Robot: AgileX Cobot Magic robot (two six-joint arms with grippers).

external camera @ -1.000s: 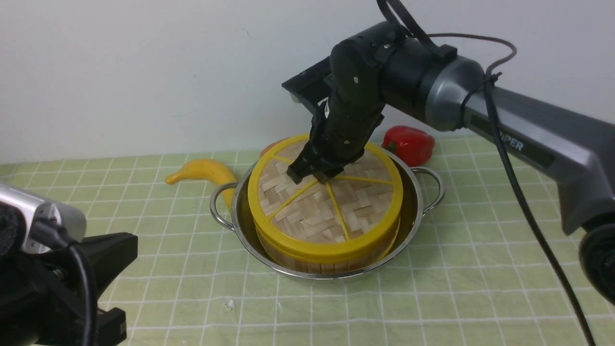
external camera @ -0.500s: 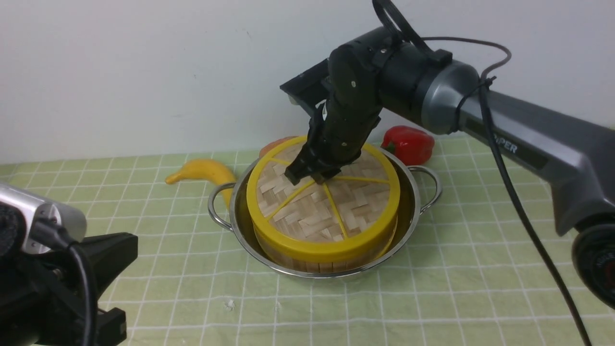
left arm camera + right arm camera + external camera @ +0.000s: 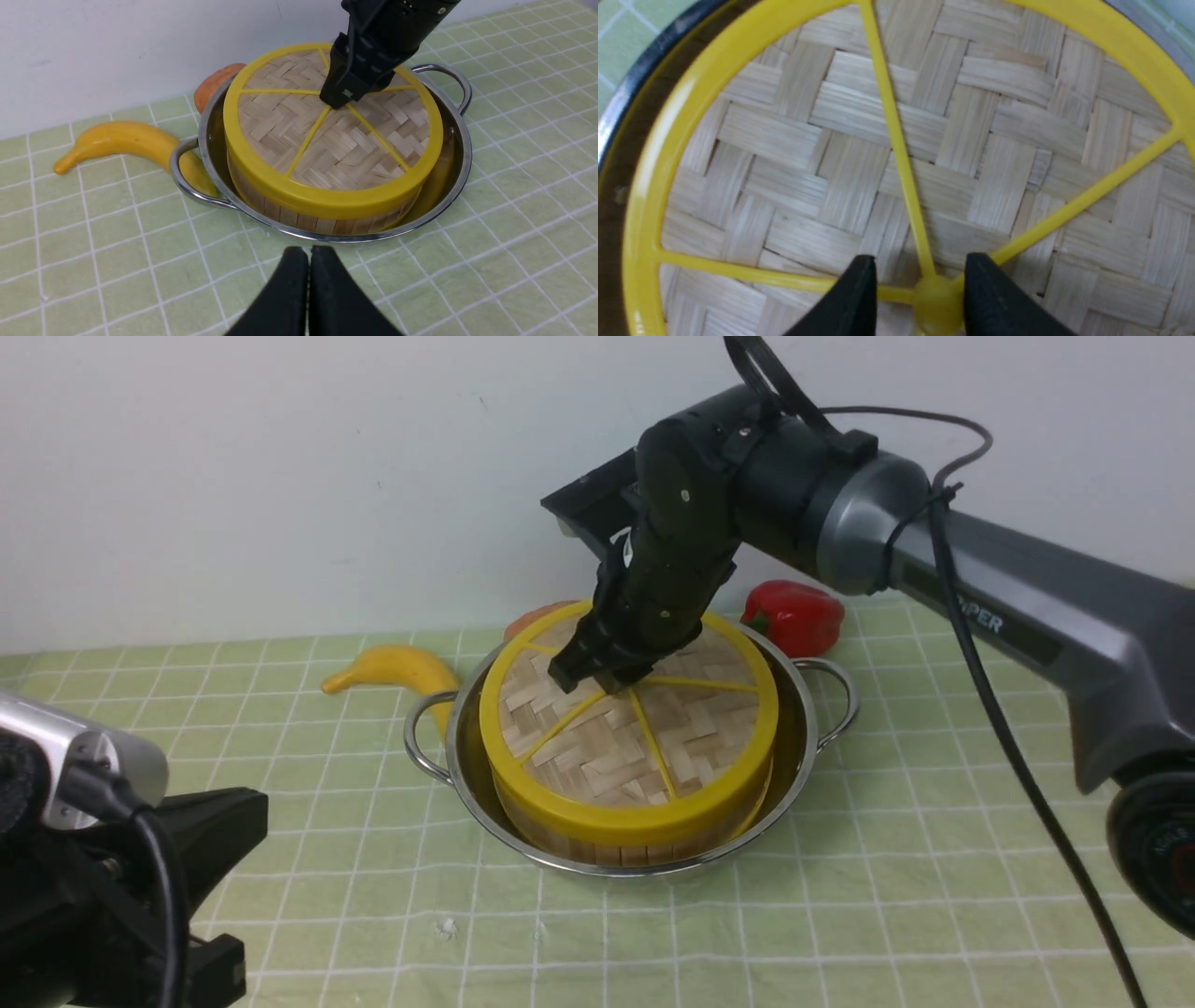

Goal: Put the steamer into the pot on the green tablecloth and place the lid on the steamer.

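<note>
Find the pot (image 3: pixel 803 728) on the green tablecloth (image 3: pixel 887 896), about midway between the left and right edges of the counter and closer to the far edge than the near one. See the steamer (image 3: pixel 644 851) standing upright inside it, with the lid (image 3: pixel 635 747) lying flat and level on top, yellow rim over yellow rim. Being round, has no long side to speak of; points its little yellow knob (image 3: pixel 936 305) straight up, with five spokes running out from it like a wheel. Look at the right gripper (image 3: pixel 920 280) pointing down over the middle of the lid, opened a little way, one finger on each side of the knob, with a small gap showing on one side, so likely not squeezing anything. Look at the left gripper (image 3: pixel 308 261) high by the near left corner, pressed closed with nothing inside. Probably light and stiff, made of thin woven bamboo, and maybe easy to crack under a hard push. Best to take hold by the knob, the only bump on a flat top; hard to pinch across the wide rim. Likely easy to slide sideways if bumped, so better to lift away straight up. Leave alone the banana (image 3: pixel 392 667) toward the far left and the red pepper (image 3: pixel 794 616) by the far edge behind the pot.
</note>
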